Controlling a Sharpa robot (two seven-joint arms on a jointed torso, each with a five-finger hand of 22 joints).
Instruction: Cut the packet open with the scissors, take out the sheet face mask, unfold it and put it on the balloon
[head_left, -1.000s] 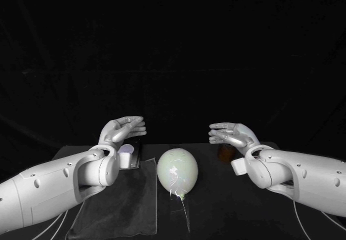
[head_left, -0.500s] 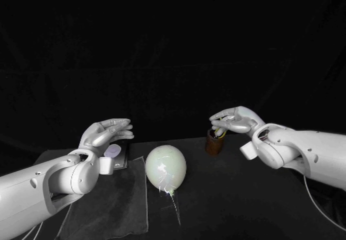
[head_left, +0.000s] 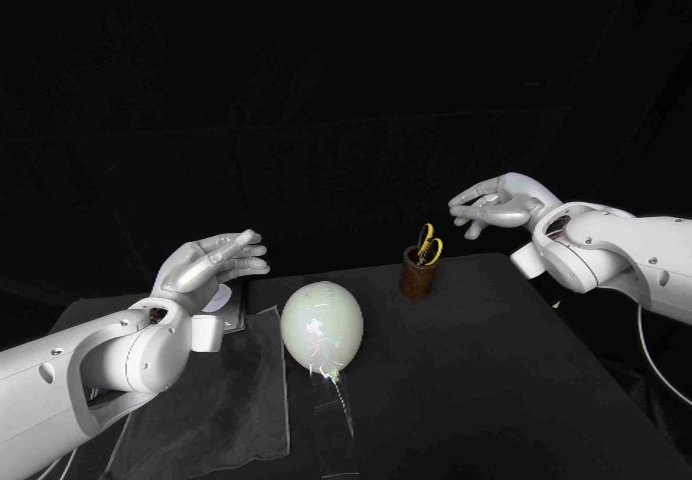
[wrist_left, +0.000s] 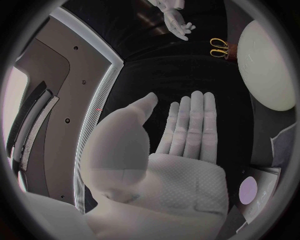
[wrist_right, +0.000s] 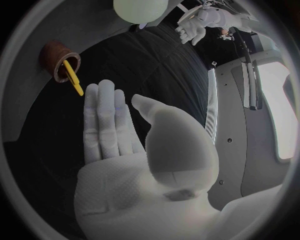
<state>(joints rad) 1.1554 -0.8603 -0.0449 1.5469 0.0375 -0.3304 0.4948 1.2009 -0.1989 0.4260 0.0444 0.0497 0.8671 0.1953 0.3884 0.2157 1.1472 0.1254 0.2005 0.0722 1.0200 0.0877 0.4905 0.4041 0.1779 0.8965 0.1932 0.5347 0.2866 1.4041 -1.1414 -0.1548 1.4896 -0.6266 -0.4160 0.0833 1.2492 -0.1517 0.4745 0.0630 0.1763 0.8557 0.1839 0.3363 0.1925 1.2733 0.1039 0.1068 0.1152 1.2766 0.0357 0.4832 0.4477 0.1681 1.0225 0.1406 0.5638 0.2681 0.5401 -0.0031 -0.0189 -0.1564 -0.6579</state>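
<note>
A pale green balloon (head_left: 320, 325) lies on the black table (head_left: 476, 400), knot toward me. Behind it stands a brown cup (head_left: 420, 279) with yellow-handled scissors (head_left: 428, 243) upright in it. The dark packet (head_left: 219, 299), marked with a pale round label, lies at the back left, partly hidden by my left hand (head_left: 215, 261). That hand hovers open well above it, holding nothing. My right hand (head_left: 499, 205) is raised above and to the right of the cup, open and holding nothing. The left wrist view shows the palm (wrist_left: 181, 155), balloon (wrist_left: 269, 65) and packet (wrist_left: 251, 191).
A dark grey cloth (head_left: 216, 410) covers the table's left part, beside the balloon. The right wrist view shows the cup (wrist_right: 55, 57) with the scissors (wrist_right: 74, 77) past my outstretched right hand (wrist_right: 137, 150). The table's right edge runs below my right forearm.
The camera has shifted. My right hand has risen up and to the right, away from the cup, which now shows with the scissors. My left hand stays over the packet.
</note>
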